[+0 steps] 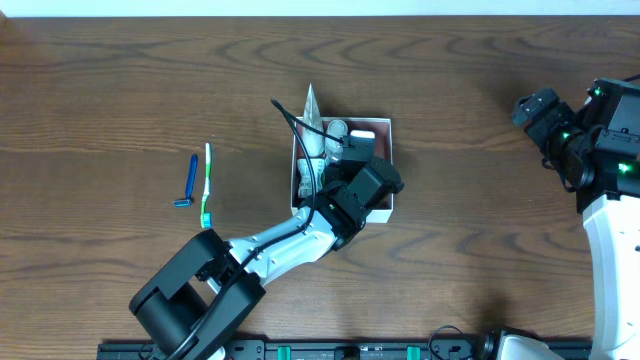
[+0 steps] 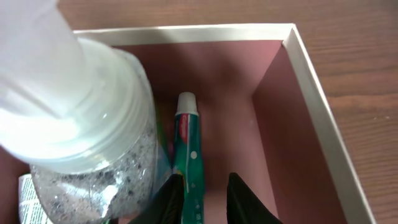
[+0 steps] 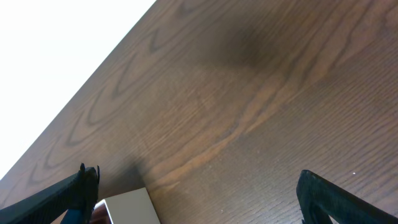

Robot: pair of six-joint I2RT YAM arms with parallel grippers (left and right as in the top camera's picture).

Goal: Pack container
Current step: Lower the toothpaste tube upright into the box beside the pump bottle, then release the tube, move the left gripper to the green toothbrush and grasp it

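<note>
Hovering inside the square white-walled container (image 2: pixel 320 102) at table centre, the left gripper (image 2: pixel 205 196) stands slightly parted over a green toothpaste tube (image 2: pixel 188 149); a tilted lift could drag it out. Right gripper (image 3: pixel 198 177) gapes empty.

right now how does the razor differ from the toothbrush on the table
The razor is blue; the toothbrush is white and green. The razor is shorter than the toothbrush. The razor lies farther from the container than the toothbrush. Both lie on the table, roughly parallel, outside the container.
</note>
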